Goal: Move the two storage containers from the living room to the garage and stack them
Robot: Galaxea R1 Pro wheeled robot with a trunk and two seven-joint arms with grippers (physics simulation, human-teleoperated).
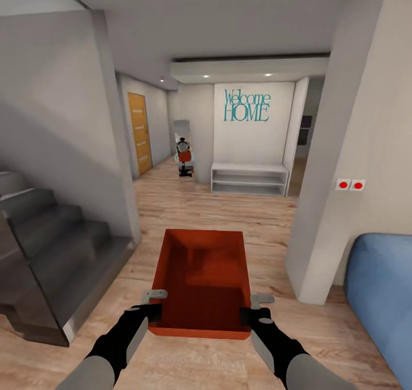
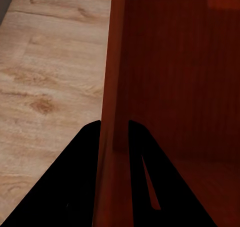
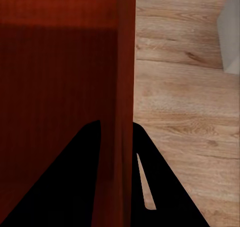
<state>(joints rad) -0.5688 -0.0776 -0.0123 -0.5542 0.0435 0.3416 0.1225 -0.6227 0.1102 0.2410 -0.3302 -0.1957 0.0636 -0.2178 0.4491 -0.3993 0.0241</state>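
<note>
While the storage container (image 1: 200,284) hangs above the wood floor (image 1: 229,218), the left gripper (image 1: 150,308) and right gripper (image 1: 256,310) each pinch a side wall; the robot should drive slowly, keeping it level.

Teal lettering "Welcome HOME" (image 1: 246,105) on white wall panel (image 1: 252,144) at far end of hall, above low white shelf unit (image 1: 249,179). Two lines: "Welcome" in thin script-like capitals and lowercase, "HOME" below in larger capitals. Two red round marks (image 1: 350,185) on small white plates on right wall; no characters legible on them, possibly plain buttons. No readable text in wrist views. No labels, brands or numbers legible on other surfaces.
</note>
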